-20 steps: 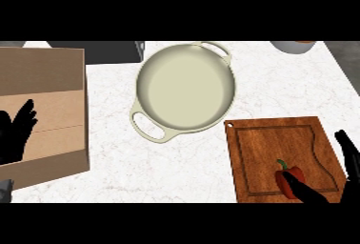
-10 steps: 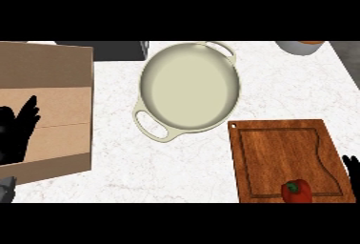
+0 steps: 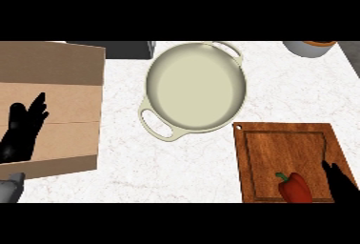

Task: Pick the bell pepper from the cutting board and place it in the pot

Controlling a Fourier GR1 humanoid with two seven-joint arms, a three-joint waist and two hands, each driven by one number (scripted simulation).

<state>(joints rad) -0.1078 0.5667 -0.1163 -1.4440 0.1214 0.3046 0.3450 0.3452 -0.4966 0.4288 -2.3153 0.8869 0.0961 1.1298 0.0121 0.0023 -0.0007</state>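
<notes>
A red bell pepper (image 3: 295, 188) with a green stem lies on the near part of the wooden cutting board (image 3: 285, 147) at the lower right. A cream pot (image 3: 195, 86) with two handles stands beyond the board, centre top, with nothing in it. My right hand (image 3: 342, 182) shows at the lower right edge, just right of the pepper and apart from it, fingers straight and pointing away. My left hand (image 3: 22, 129) rests open at the left edge, over a cardboard box.
A brown cardboard box (image 3: 53, 90) fills the left side of the white marble counter (image 3: 175, 167). A dark object (image 3: 130, 49) sits behind the box near the pot. A grey bowl (image 3: 309, 47) with an orange rim stands at the top right.
The view has shifted, so the pot and board sit a little differently. The pepper now lies tilted with its stem up-left. My right hand has risen back into view beside it.
</notes>
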